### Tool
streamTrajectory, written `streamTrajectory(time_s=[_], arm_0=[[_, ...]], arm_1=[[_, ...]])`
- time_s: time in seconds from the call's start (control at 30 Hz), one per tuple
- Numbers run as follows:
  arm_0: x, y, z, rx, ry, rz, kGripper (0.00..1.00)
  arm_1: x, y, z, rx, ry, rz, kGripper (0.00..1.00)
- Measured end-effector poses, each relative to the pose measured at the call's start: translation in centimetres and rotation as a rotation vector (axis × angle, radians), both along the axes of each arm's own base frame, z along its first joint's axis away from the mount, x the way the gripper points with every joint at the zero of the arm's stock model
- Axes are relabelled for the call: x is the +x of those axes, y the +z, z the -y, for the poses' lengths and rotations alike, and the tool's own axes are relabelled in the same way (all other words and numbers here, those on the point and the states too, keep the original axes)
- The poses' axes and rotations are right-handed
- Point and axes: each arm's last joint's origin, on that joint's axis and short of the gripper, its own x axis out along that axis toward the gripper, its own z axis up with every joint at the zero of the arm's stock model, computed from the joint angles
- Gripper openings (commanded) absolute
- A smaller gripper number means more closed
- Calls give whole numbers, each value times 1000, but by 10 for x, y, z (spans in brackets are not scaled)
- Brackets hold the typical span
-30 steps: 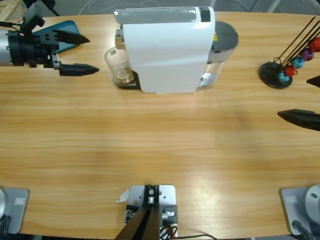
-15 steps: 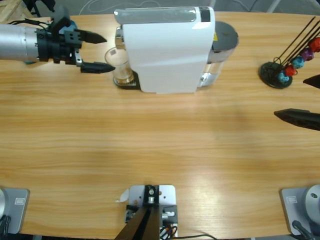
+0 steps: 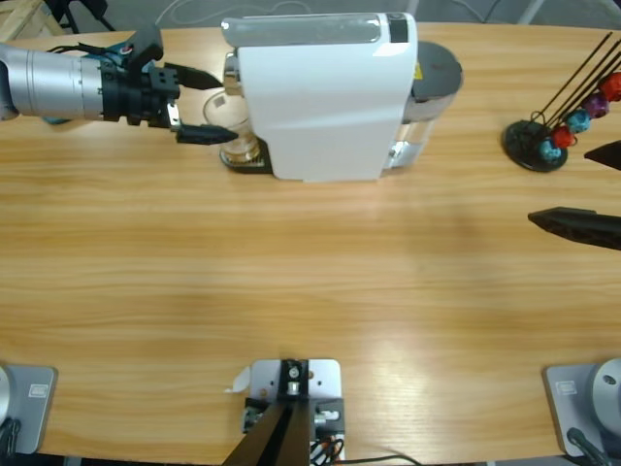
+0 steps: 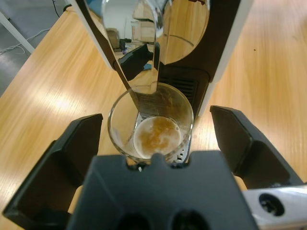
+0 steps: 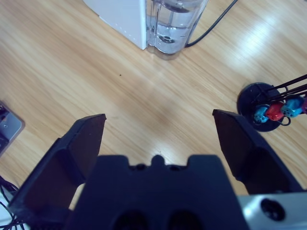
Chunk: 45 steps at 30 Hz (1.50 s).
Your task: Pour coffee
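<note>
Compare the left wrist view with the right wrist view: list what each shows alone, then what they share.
Only the left wrist view shows the glass with the coffee in its bottom, standing under the spout between the left hand's open jaws. Only the right wrist view shows the capsule stand with its coloured capsules, the clear water tank and a black cable beside it; the right hand is open over bare wood. Both show the white coffee machine and the wooden table.
</note>
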Motion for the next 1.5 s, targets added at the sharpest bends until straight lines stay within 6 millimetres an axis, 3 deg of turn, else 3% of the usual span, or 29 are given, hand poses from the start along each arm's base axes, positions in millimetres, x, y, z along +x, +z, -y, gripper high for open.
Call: streamTrajectory(time_s=[0.77, 1.0, 1.2, 1.3, 1.33, 1.5], arm_0=[[5, -1, 11, 33, 21, 25, 951], [5, -4, 14, 29, 8, 14, 480], [7, -8, 17, -6, -33, 8, 348], [9, -8, 17, -23, -43, 17, 53], [9, -8, 17, -25, -43, 20, 3], [10, -8, 17, -38, -50, 31, 0]], arm_1=[[7, -5, -6, -29, 0, -33, 1000], [7, -5, -6, -29, 0, -33, 1000], [7, -5, -6, -29, 0, -33, 1000], [7, -5, -6, -29, 0, -33, 1000], [7, -5, -6, -29, 0, -33, 1000], [7, -5, -6, -29, 0, -33, 1000]])
